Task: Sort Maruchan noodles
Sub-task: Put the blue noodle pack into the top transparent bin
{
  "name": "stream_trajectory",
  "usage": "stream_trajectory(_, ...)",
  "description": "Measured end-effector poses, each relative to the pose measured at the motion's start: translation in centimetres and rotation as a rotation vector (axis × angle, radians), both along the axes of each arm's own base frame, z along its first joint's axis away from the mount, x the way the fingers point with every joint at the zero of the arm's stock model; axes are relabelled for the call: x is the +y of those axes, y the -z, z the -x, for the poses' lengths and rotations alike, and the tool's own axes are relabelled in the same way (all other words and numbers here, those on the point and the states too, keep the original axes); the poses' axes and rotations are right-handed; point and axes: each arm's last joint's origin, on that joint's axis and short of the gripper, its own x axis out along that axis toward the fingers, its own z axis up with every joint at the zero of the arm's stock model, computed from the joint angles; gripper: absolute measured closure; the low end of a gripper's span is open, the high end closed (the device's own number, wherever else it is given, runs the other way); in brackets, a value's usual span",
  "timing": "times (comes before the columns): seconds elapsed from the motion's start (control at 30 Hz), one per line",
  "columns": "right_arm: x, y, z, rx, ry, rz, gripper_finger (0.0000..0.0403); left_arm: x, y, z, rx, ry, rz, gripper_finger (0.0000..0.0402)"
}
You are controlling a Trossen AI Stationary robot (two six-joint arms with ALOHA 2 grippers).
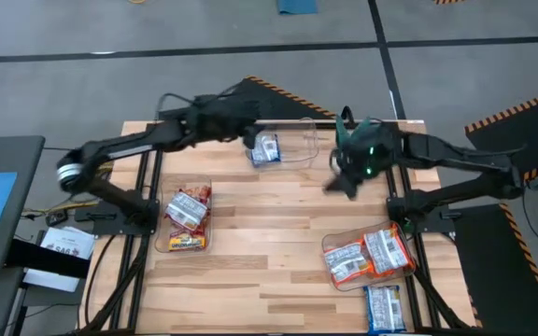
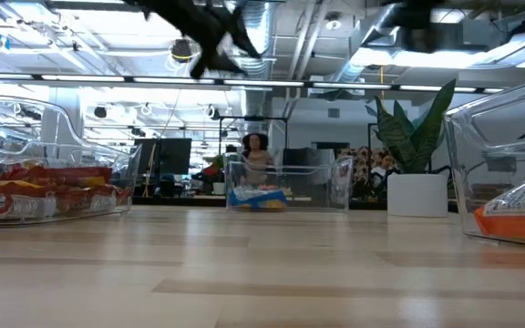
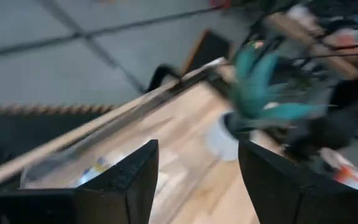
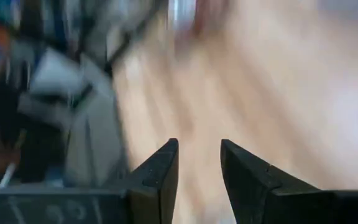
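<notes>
A blue-and-white noodle packet (image 1: 267, 149) lies in the clear bin (image 1: 297, 140) at the table's far middle. My left gripper (image 3: 197, 146) hangs open just left of that bin, above the table, with nothing between its fingers. Red-and-yellow packets (image 1: 187, 213) fill the clear bin (image 1: 162, 245) at the left. Orange-and-white packets (image 1: 367, 254) lie in the bin (image 1: 330, 245) at the near right. One blue packet (image 1: 384, 308) rests flat at the near right edge. My right gripper (image 4: 199, 144) hovers open over the bare wood right of the far bin, empty.
A green plant in a white pot (image 2: 417, 193) stands at the far right, partly under my right arm (image 1: 437, 154). The middle of the wooden table (image 1: 269, 243) is bare between the bins. A person (image 2: 255, 155) shows in the room beyond.
</notes>
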Motion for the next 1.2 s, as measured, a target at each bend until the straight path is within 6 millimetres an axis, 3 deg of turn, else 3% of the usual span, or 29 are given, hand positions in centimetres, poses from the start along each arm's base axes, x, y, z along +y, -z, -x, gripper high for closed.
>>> stream_trajectory(0.2,6.6,2.1,2.2,0.381,-0.213,-0.171,0.0255,-3.7,-4.9,4.9,-0.08,0.046,-0.112,0.0197)
stream_trajectory(0.4,13.8,2.0,5.0,0.533,-0.278,-0.283,0.0254,-6.3,-7.7,9.0,-0.154,0.013,-0.158,0.0197)
stream_trajectory(0.5,17.0,2.3,6.6,0.626,-0.125,-0.382,0.0255,-6.9,-8.4,10.4,-0.185,-0.009,-0.17,0.0197)
stream_trajectory(0.67,21.5,4.3,8.5,0.778,0.333,-0.57,0.0255,-7.3,-9.0,11.5,-0.219,-0.013,-0.175,0.0197)
stream_trajectory(0.93,27.6,8.9,4.9,0.921,0.307,-0.645,0.0249,-7.6,-9.0,11.5,-0.209,0.089,-0.191,0.0197)
stream_trajectory(1.2,30.5,13.6,3.5,1.045,0.303,-0.575,0.0206,-7.8,-8.5,11.5,-0.169,0.144,-0.158,0.0197)
